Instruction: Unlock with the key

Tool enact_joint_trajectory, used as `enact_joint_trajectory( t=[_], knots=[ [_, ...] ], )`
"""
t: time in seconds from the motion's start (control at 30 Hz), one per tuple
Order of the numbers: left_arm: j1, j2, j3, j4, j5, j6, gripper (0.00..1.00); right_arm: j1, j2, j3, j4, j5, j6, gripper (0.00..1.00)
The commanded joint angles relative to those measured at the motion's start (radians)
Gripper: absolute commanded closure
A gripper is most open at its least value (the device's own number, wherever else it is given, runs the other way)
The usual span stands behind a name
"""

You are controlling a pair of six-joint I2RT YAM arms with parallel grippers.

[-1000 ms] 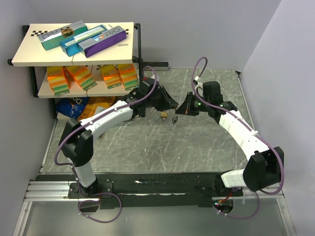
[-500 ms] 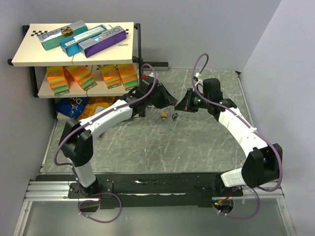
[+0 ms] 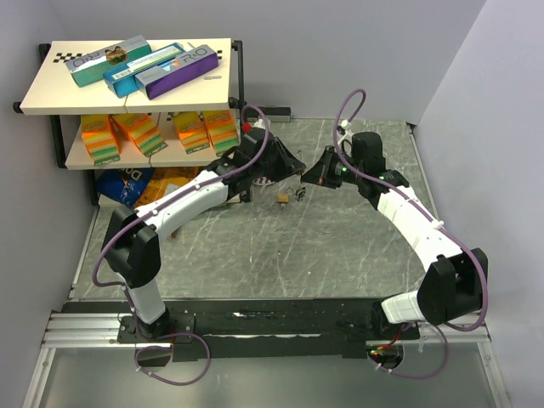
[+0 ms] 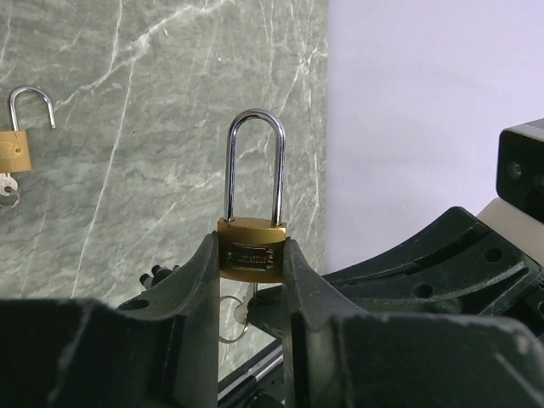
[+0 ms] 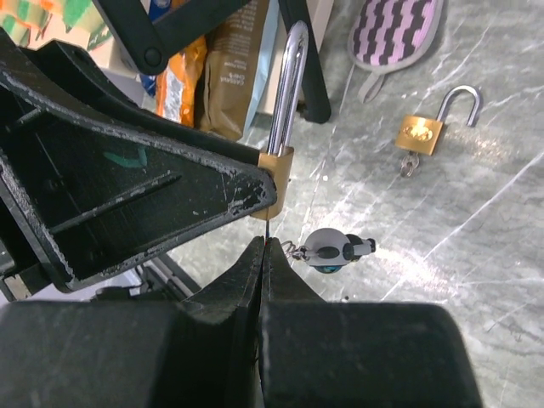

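My left gripper (image 4: 251,245) is shut on the brass body of a small padlock (image 4: 252,255), held with its closed steel shackle (image 4: 254,161) pointing away from the wrist. My right gripper (image 5: 265,242) is shut on the thin key (image 5: 265,228), whose blade goes into the underside of that padlock (image 5: 278,180). A key ring (image 4: 228,321) and a white ball charm (image 5: 331,248) hang from the key. In the top view the two grippers meet at the back middle of the table, left (image 3: 291,165) and right (image 3: 316,176).
A second brass padlock (image 3: 282,198), shackle open with its own key in it, lies on the marble table (image 3: 255,246); it also shows in the right wrist view (image 5: 421,133). A shelf (image 3: 127,85) with boxes stands back left above snack bags. A purple striped pad (image 5: 393,30) lies nearby.
Both grippers have moved together a little toward the back of the table, carrying the padlock and key. The open padlock on the table has not moved.
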State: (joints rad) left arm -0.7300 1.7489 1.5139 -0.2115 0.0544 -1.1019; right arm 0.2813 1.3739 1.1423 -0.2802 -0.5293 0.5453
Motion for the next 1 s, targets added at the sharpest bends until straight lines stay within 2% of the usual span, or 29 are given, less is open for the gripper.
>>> enact_joint_trajectory(
  t=[0.0, 0.37, 0.7, 0.97],
  knots=[
    [-0.054, -0.031, 0.031, -0.048, 0.165, -0.004, 0.99, -0.027, -0.004, 0.024, 0.239, 0.144, -0.025, 1.00],
    [-0.054, -0.045, 0.011, -0.008, 0.206, -0.013, 0.99, -0.034, 0.011, 0.028, 0.276, 0.147, -0.031, 1.00],
    [-0.058, -0.051, 0.005, 0.029, 0.260, -0.064, 0.99, -0.030, -0.053, -0.068, 0.467, 0.209, -0.022, 1.00],
    [-0.057, -0.095, -0.043, 0.126, 0.268, -0.059, 0.99, -0.051, -0.035, -0.070, 0.457, 0.106, 0.061, 1.00]
  ],
)
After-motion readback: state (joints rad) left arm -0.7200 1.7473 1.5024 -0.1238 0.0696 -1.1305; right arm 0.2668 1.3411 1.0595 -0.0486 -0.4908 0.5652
